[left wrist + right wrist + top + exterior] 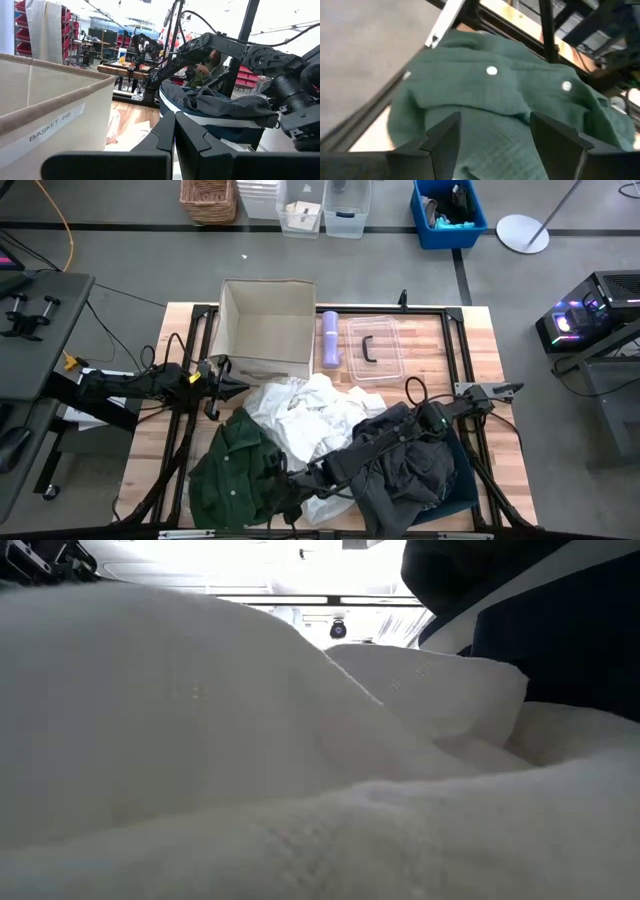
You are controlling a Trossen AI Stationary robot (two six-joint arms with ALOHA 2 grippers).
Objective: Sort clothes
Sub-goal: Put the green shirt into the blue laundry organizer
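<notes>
On the table (505,430), the clothes lie in a heap across the lower middle of the high view. The dark green buttoned shirt (235,475) sits at lower left of the pile, the white thin fabric pieces (305,415) in the middle, and the dark grey garment (405,470) at lower right, lying in the dark blue basket beneath the right arm. The right gripper (492,132) hangs just above the green shirt, its fingers spread with nothing between them. The left gripper (175,130) waits at the left of the frame beside the beige basket (265,325), its fingers pressed together. A clear plastic lid (375,348) lies right of the basket.
</notes>
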